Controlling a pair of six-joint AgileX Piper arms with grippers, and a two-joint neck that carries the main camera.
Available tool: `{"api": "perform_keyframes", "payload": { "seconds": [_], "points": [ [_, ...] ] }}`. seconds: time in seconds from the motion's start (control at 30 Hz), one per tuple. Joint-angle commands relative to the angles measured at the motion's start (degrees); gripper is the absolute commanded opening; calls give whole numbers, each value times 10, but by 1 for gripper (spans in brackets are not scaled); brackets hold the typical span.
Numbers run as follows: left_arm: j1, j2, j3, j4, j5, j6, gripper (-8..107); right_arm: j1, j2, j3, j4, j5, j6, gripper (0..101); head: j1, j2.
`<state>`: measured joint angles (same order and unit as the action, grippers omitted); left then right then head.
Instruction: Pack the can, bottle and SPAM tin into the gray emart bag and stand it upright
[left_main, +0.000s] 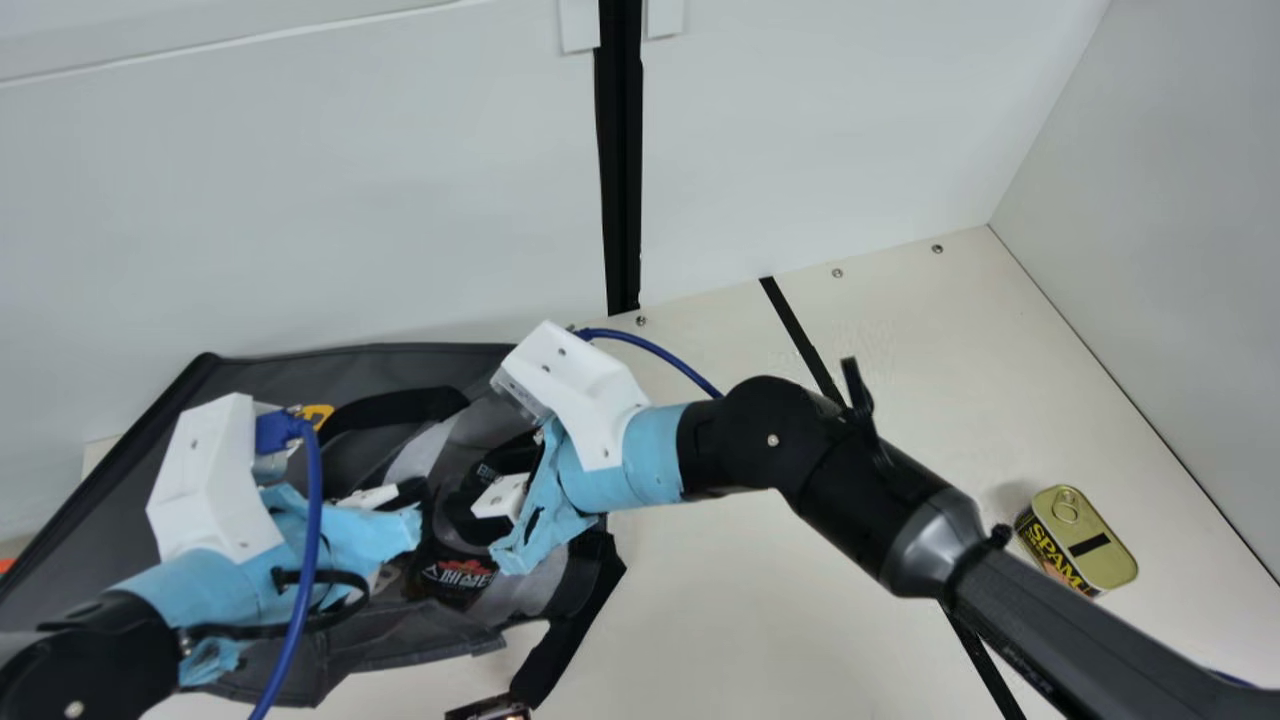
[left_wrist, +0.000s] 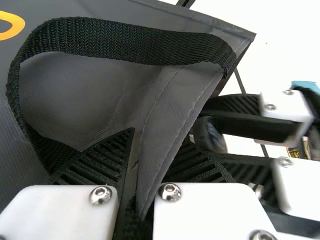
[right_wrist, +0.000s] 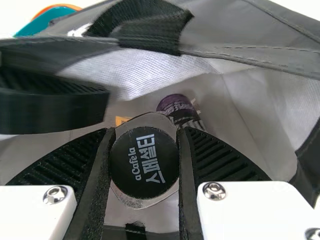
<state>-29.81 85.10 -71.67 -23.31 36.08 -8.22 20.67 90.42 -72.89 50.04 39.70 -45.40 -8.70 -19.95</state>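
The gray bag (left_main: 280, 378) lies on its side at the main view's left. My left gripper (left_main: 408, 492) is shut on its rim; in the left wrist view, this gripper (left_wrist: 159, 139) pinches the gray fabric beside a black strap. My right gripper (left_main: 462, 500) is at the bag's mouth, shut on the bottle (left_main: 462, 574). The right wrist view has the gripper (right_wrist: 147, 131) with its fingers on both sides of the bottle's black cap (right_wrist: 145, 162). Beyond the cap, a purple and black cylinder (right_wrist: 181, 111), possibly the can, lies inside the bag. The SPAM tin (left_main: 1090, 540) stands far right.
Behind the bag rises a white wall (left_main: 300, 200), with another wall (left_main: 1180, 220) at the right. The cream table (left_main: 720, 610) stretches between bag and tin, under my right arm. Teal and orange objects (right_wrist: 50, 17) sit beyond the bag.
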Motion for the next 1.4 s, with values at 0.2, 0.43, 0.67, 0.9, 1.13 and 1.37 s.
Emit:
{"api": "perform_keyframes", "payload": {
  "seconds": [0.2, 0.43, 0.67, 0.9, 1.13, 1.37],
  "points": [
    [0, 0, 0, 0, 0, 0, -8, 1, 38, -10, 8, -8, -6, 0, -13, 0],
    [0, 0, 0, 0, 0, 0, -8, 5, 69, -28, 3, -15, 3, 0, -13, 0],
    [0, 0, 0, 0, 0, 0, -8, 13, 90, -45, -10, -19, 21, 0, -13, 0],
    [0, 0, 0, 0, 0, 0, -8, 18, 102, -58, -25, -22, 41, 0, -13, 0],
    [0, 0, 0, 0, 0, 0, -8, 21, 105, -66, -39, -23, 56, 20, -13, 0],
    [0, 0, 0, 0, 0, 0, -8, 21, 103, -70, -48, -22, 64, 43, -13, 0]
  ]
}}
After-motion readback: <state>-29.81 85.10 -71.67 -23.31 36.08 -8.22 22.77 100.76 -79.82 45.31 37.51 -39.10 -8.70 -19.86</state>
